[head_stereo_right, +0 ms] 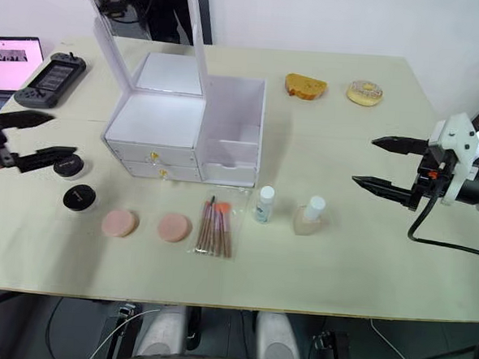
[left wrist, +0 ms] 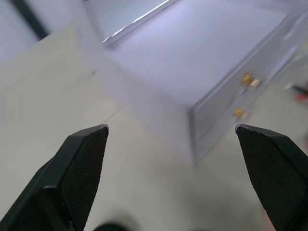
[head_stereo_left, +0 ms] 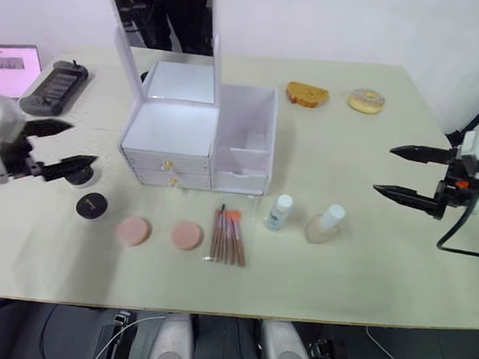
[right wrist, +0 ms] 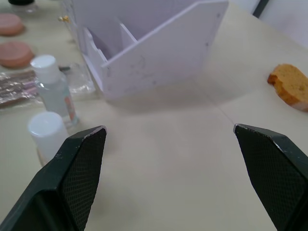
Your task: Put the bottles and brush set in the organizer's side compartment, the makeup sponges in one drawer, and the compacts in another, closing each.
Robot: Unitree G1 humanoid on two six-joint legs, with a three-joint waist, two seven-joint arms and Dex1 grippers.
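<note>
Left eye view had the organizer (head_stereo_left: 197, 136) mid-worktop, drawers shut. Just in front of it sat the brush set (head_stereo_left: 229, 237), two bottles (head_stereo_left: 280, 212), two sponges (head_stereo_left: 132, 231) and compacts (head_stereo_left: 91, 205). Left claw (head_stereo_left: 60, 146) and right claw (head_stereo_left: 401, 171) hung wide open and empty, either side of it.

Organizer (head_stereo_left: 195, 136): white, mid-table, mirror lid up, both drawers shut, side compartment open on top.
Brush set (head_stereo_left: 229, 237): in front of organizer.
Bottles: small one (head_stereo_left: 280, 212) beside brush set; rounder one (head_stereo_left: 325, 224) next to it.
Sponges: two pink (head_stereo_left: 133, 231), (head_stereo_left: 186, 236), just beside each other.
Compact (head_stereo_left: 91, 205): black, near sponges.
Left gripper (head_stereo_left: 62, 148): fingers apart, above table.
Right gripper (head_stereo_left: 396, 171): fingers apart, well apart from bottles.
</note>
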